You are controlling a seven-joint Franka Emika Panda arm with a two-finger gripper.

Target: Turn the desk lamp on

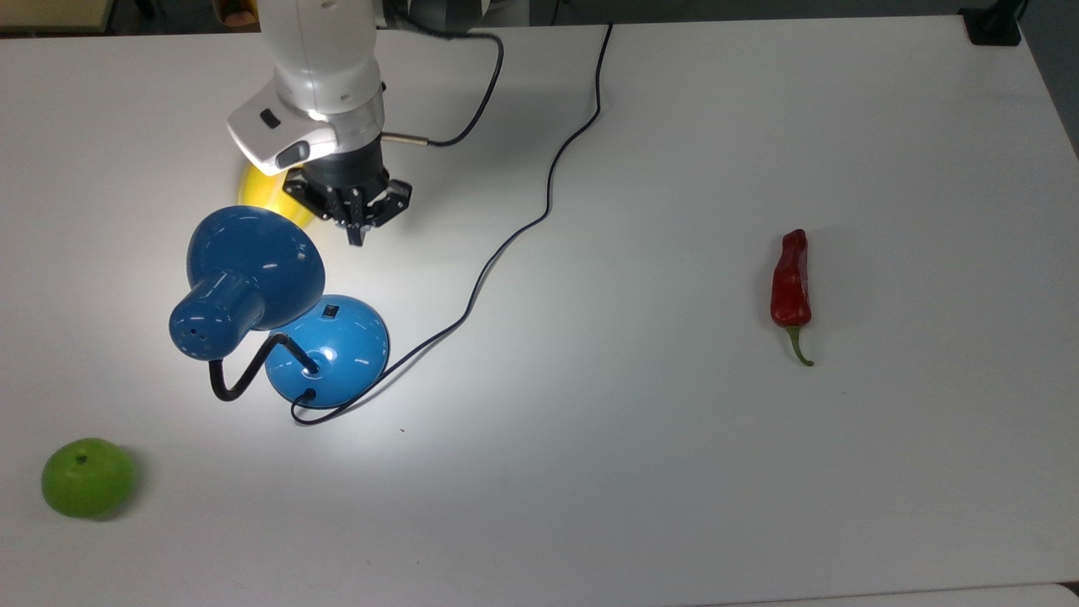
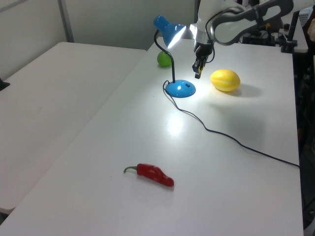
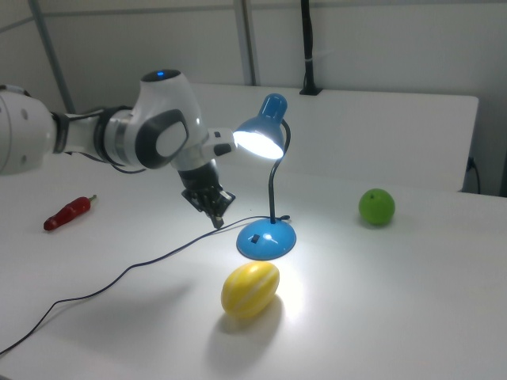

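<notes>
No text, label, brand, number or sign can be read anywhere in these views.

Red chili pepper [image 1: 791,282], green fruit [image 1: 88,477], yellow melon [image 3: 249,290] on white table [image 1: 674,464].

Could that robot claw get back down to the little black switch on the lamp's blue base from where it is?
Probably yes. The gripper hangs above the table beside the desk lamp, fingers together and holding nothing. The switch faces up on the base's near side, and nothing lies between them. The shade overhangs the other side.
</notes>
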